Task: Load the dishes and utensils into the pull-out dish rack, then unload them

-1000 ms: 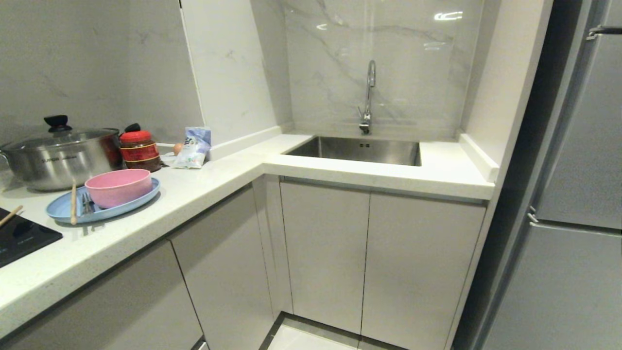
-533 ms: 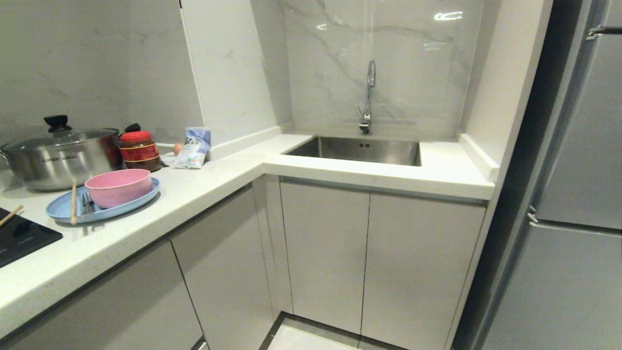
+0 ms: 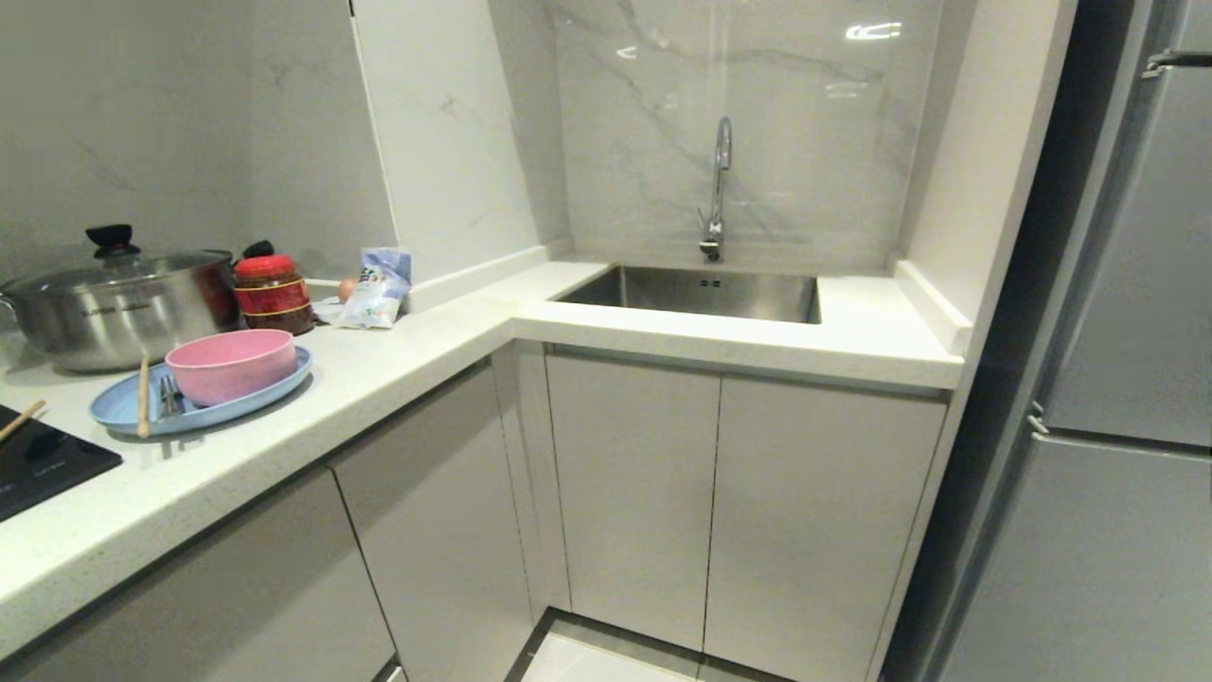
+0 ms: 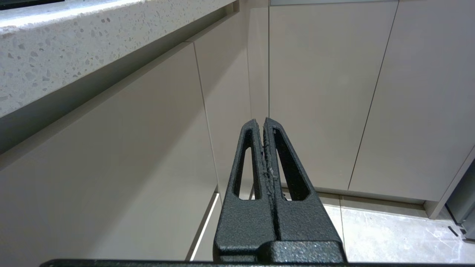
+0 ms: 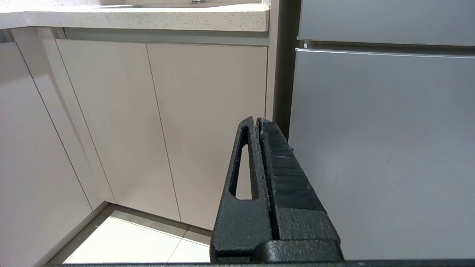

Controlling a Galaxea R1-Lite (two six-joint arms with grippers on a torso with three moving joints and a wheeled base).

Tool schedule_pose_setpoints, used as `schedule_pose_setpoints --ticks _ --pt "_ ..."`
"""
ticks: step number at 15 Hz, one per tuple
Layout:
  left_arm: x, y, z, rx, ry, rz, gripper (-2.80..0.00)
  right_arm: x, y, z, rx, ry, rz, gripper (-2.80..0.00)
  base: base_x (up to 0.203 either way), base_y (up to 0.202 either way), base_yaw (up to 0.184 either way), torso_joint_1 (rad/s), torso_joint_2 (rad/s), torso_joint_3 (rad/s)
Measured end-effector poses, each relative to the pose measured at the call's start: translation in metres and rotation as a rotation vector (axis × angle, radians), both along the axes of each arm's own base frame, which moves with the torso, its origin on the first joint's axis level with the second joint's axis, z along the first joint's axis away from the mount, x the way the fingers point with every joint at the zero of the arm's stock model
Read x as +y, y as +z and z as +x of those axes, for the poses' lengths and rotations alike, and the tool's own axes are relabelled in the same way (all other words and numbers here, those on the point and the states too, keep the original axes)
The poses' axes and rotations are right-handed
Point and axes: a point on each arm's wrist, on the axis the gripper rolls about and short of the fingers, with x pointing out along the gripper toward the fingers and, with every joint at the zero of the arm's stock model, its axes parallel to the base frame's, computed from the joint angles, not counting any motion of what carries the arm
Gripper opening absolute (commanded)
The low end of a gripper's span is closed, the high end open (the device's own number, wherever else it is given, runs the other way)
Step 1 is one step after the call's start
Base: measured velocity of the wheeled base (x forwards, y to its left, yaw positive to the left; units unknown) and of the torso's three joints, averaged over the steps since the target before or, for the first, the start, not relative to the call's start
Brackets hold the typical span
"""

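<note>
On the left counter a pink bowl sits on the light-blue plate. A silver fork and one wooden chopstick lie on the plate beside the bowl. The other chopstick lies off the plate, over the cooktop's edge. The pull-out dish rack is out of view; every cabinet front is closed. Neither arm shows in the head view. My left gripper hangs shut and empty below the counter edge, facing the cabinet doors. My right gripper is shut and empty, low between the cabinets and the fridge.
A lidded steel pot, a red-lidded jar and a small bag stand behind the plate. A black cooktop is at the far left. The steel sink with its faucet is ahead, a grey fridge on the right.
</note>
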Motion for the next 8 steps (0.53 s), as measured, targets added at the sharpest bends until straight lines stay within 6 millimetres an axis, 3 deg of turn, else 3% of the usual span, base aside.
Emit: schedule_pose_setpoints --ticks 8 --pt "0.0 0.0 0.0 0.0 0.0 0.0 -2.8 0.0 0.0 0.0 0.0 0.001 0.008 -2.8 0.0 0.0 0.0 0.0 0.0 0.0"
